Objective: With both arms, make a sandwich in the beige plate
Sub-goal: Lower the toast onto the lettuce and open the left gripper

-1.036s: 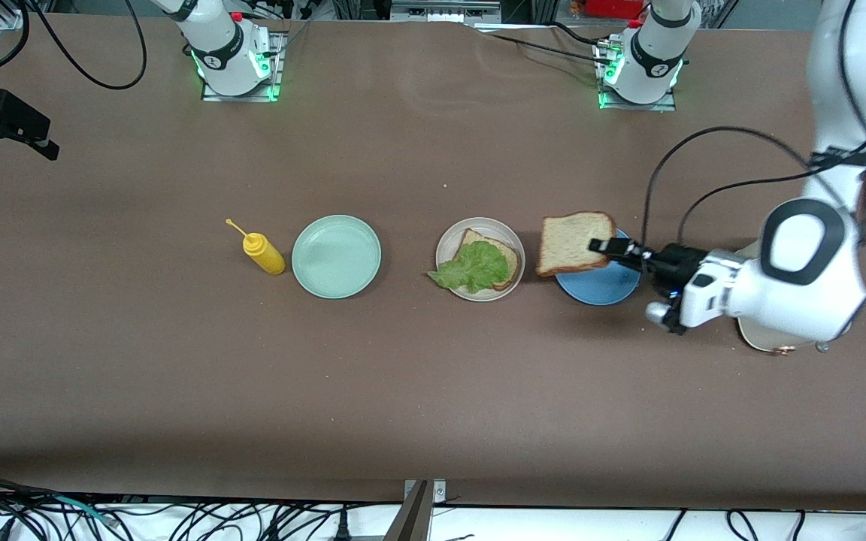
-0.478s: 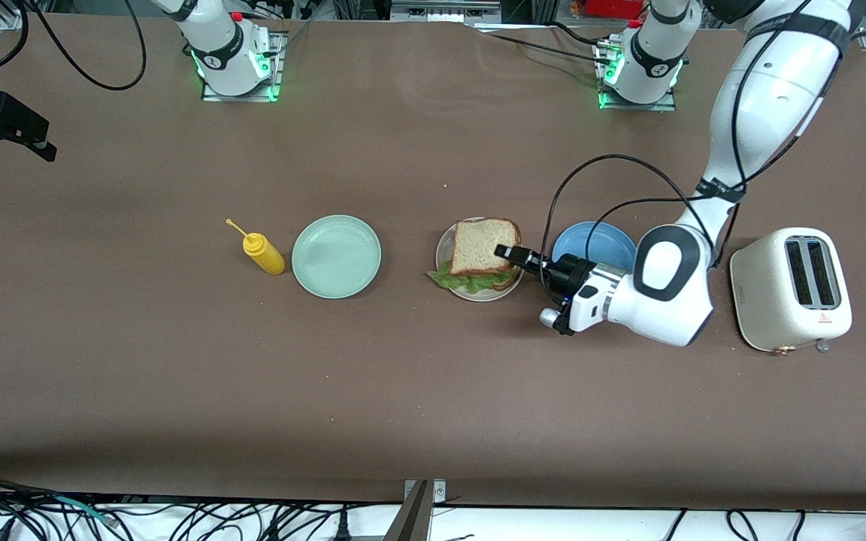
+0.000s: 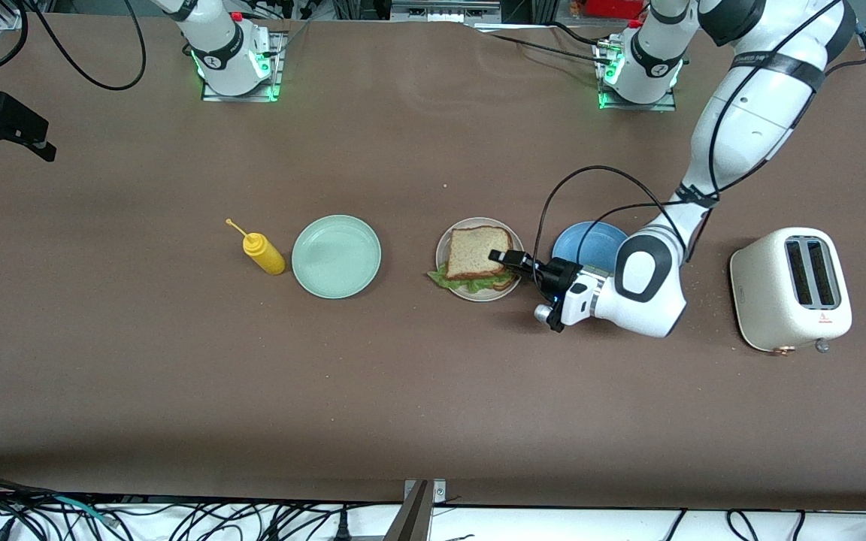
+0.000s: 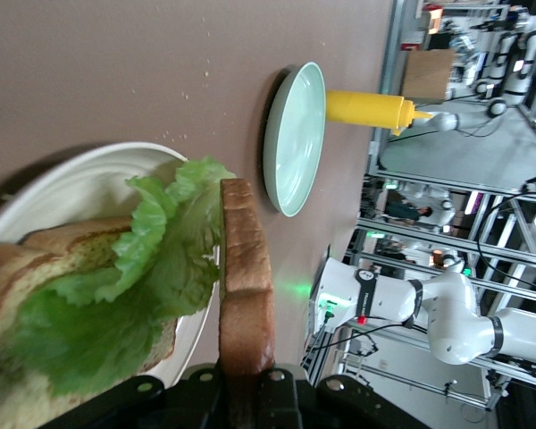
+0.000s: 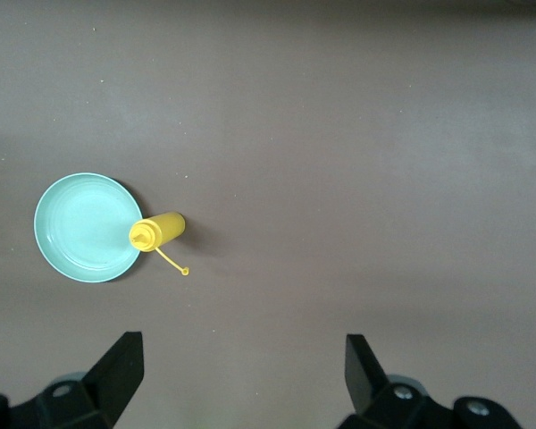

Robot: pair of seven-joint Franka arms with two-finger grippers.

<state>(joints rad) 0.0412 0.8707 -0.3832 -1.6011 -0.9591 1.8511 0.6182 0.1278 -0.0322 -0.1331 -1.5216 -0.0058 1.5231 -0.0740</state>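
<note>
Two slices and a leaf are now stacked on the beige plate, so most of the sandwich looks built. Taking that plate as the landmark: the left gripper reaches over its rim from the left arm's end of the table, fingers pressed together on the edge of the top toast slice. In the left wrist view that slice stands just off the lettuce leaf, which covers the bottom slice; whether the top slice already rests flat is hard to judge. What seems left is lowering, letting go and pulling the arm away.

Beside the plate toward the left arm's end sits the blue plate; toward the right arm's end, the mint green plate and the yellow squeeze bottle. High over bare table, well to the side of those two, the right gripper waits, spread wide and empty.
</note>
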